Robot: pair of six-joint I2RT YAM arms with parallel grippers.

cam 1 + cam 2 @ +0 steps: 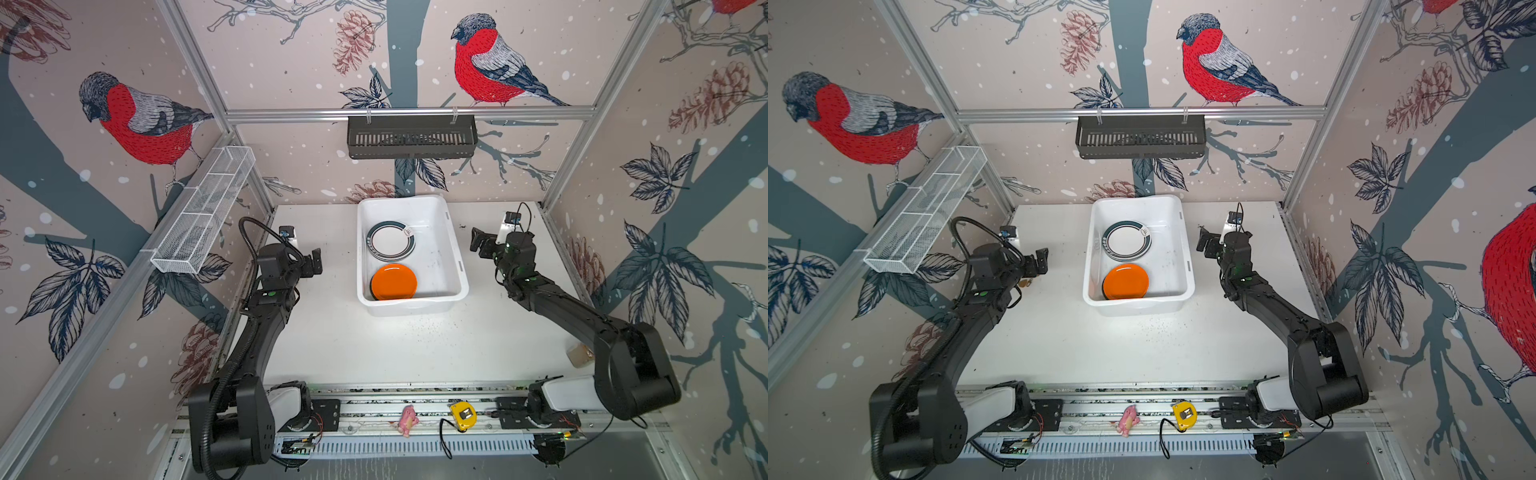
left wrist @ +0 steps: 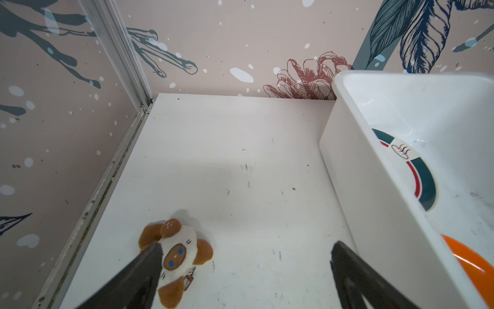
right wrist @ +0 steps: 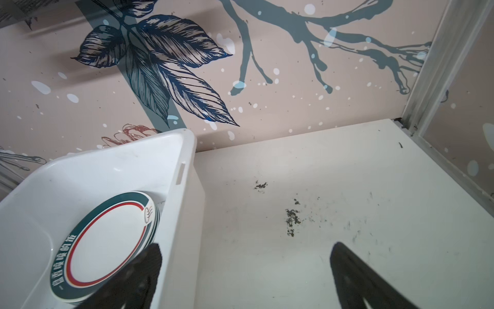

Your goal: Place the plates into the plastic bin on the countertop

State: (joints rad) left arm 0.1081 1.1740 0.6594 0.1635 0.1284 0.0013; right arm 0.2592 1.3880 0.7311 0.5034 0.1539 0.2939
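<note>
Two grippers, jaws apart, empty: left gripper (image 1: 314, 261) left of the plastic bin (image 1: 436, 249), right gripper (image 1: 478, 243) right of it. Bin stands on countertop (image 1: 374, 345) toward the back; inside, orange plate (image 1: 394, 281) at near end, white teal-banded plate (image 1: 390, 241) behind it.

- Open passage over the countertop (image 1: 374, 353) at six o'clock of the plastic bin (image 1: 411, 307), between both arms.
- Inside the bin, bare floor along the three o'clock side; blocked at ten o'clock by the white banded plate (image 1: 390, 241), at seven by the orange plate (image 1: 394, 281).
- At nine o'clock of the bin, left gripper (image 1: 316, 262), jaws wide, with a plush toy (image 2: 176, 254) on the countertop beneath.
- At three o'clock, right gripper (image 1: 480, 243), jaws wide, over speckled countertop.
- Overhead at twelve o'clock, black slotted basket (image 1: 411, 137); at ten, wire-mesh tray (image 1: 203, 212).
</note>
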